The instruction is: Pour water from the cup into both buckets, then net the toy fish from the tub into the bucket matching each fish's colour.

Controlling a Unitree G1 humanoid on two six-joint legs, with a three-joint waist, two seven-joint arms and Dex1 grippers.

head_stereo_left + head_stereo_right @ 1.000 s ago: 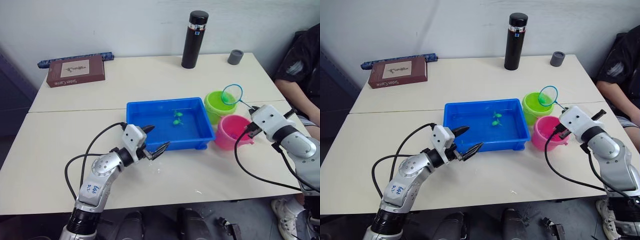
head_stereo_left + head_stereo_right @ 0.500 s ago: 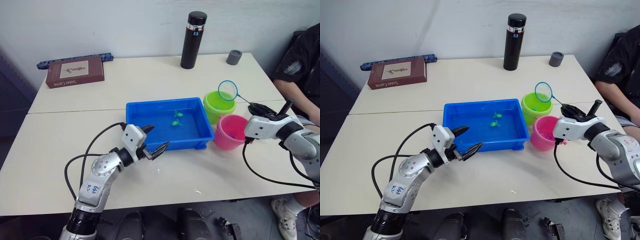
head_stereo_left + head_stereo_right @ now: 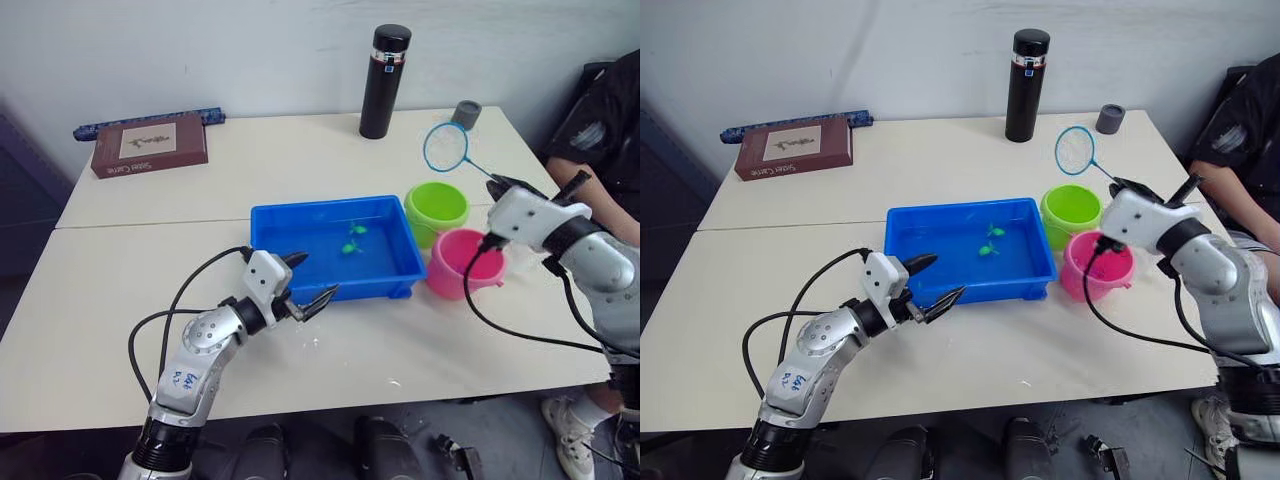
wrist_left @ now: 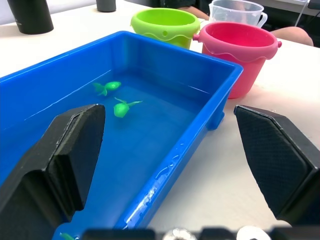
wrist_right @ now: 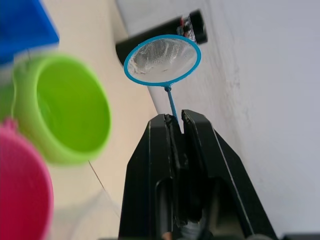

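A pale counter carries everything, and a person's dark sleeve is seen at its far right edge. The blue tub is set near the middle of the counter, holding water; two green fish are seen close together in its far half, and part of another green fish shows at the near wall in the left wrist view. A brown book lies at the far left of the counter with a dark blue stick behind it, and a tall black flask stands at the far edge with a small grey cap to its right. The green bucket stands just right of the tub, and the pink bucket is placed just in front of it; the clear cup is seen behind the pink bucket in the left wrist view. The left end effector is held with its fingers spread wide and empty, just at the tub's near left corner. The right end effector is clamped on the thin handle of a small blue-rimmed net, whose hoop is raised in the air behind the green bucket, apart from it.
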